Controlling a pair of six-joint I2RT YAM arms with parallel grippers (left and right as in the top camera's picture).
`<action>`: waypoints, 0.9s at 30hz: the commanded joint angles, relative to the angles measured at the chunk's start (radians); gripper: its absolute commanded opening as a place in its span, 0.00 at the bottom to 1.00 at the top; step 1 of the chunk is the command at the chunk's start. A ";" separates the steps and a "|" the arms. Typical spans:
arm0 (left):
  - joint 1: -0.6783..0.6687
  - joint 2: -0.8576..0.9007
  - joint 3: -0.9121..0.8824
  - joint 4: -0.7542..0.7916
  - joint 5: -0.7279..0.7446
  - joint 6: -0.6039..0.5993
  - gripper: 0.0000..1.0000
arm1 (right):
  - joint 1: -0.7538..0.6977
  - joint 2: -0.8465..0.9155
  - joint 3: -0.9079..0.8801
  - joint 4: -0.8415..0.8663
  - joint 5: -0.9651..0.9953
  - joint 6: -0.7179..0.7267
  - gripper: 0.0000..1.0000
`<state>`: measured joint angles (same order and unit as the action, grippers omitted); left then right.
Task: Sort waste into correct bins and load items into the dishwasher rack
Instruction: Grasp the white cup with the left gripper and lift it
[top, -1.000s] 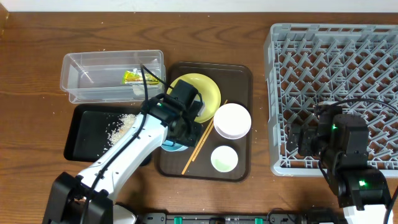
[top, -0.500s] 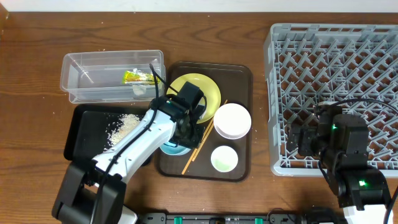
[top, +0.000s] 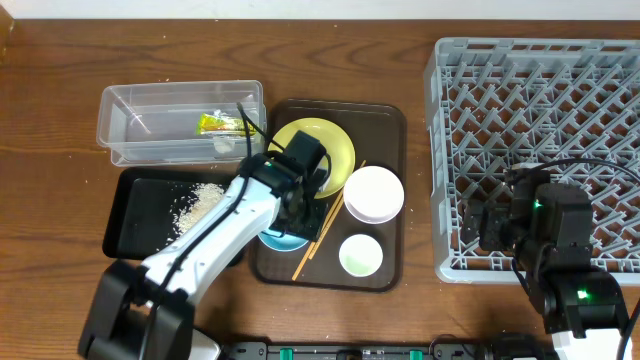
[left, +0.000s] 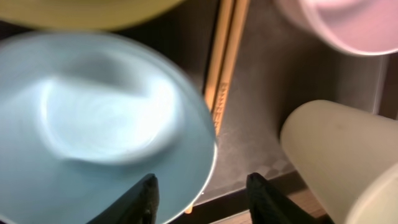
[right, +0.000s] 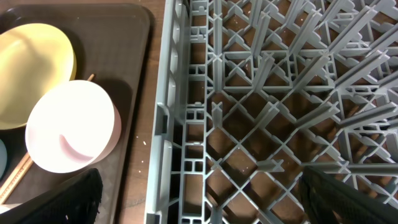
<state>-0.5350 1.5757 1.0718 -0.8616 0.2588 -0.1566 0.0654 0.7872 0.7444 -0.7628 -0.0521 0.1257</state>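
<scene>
My left gripper (top: 290, 222) is open over the brown tray, its fingers (left: 202, 199) straddling the right rim of the light blue bowl (left: 93, 124), which is mostly hidden under the arm in the overhead view (top: 272, 240). The chopsticks (top: 318, 232) lie beside it (left: 225, 62). The yellow plate (top: 330, 148), white bowl (top: 373, 193) and pale green cup (top: 360, 255) sit on the same tray. The snack wrapper (top: 222, 124) lies in the clear tub (top: 140, 140). Rice crumbs (top: 200, 197) lie in the black tray (top: 140, 225). My right gripper (right: 205, 205) is open above the grey rack (top: 540, 120).
The brown serving tray (top: 385, 120) lies between the bins and the rack. The rack's left wall (right: 171, 124) stands close to the tray's right edge. The white bowl (right: 71, 124) and the plate (right: 34, 56) show in the right wrist view.
My left arm has come down slightly and is opening its gripper over the light blue bowl. The right arm has not moved.
</scene>
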 joint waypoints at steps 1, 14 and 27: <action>-0.006 -0.079 0.043 0.005 0.013 0.002 0.54 | -0.006 -0.003 0.021 -0.002 0.003 0.007 0.99; -0.151 -0.048 -0.005 0.039 0.075 0.001 0.53 | -0.006 -0.003 0.021 -0.004 0.003 0.007 0.99; -0.241 0.071 -0.024 0.120 0.061 -0.048 0.11 | -0.006 -0.003 0.021 -0.017 0.003 0.007 0.99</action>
<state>-0.7753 1.6417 1.0569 -0.7464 0.3195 -0.1951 0.0654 0.7872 0.7444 -0.7780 -0.0525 0.1257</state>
